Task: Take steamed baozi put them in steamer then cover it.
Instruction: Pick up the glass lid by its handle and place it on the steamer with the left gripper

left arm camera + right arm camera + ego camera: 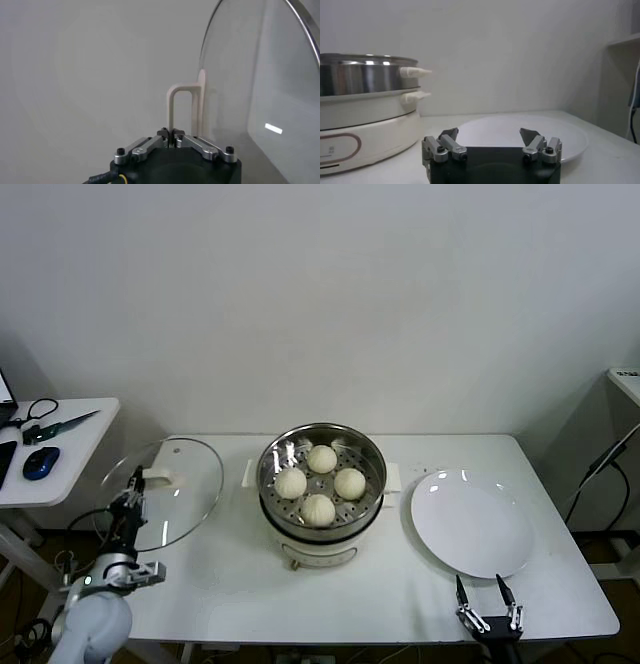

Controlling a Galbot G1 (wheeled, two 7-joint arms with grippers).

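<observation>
Gripping the cream-white bar handle (182,107) of the glass cover (165,492), the left gripper (171,137) has its jaws pinched fully together on one leg of the handle, and the cover is held tilted up in the air over the left end of the white table (300,594), well apart from the steamer (322,494). In the head view, all four steamed baozi (320,484) already sit on the perforated tray inside the steel pot, so covering appears to be the only step left. The right gripper (487,609) waits near the table's front edge, just in front of the white plate (470,524), its jaws spread wide and holding nothing.

The main risk is the hold itself. The pinch takes a thin handle leg off the lid's centre, so the heavy glass could swing or twist about the fingertips as it is carried, and might slip out. A tilted lid could also catch its metal rim on the steamer's lip or side handle (415,72) and settle crooked, or press on the nearest bun. Carrying it low could knock the pot sideways on its base.
</observation>
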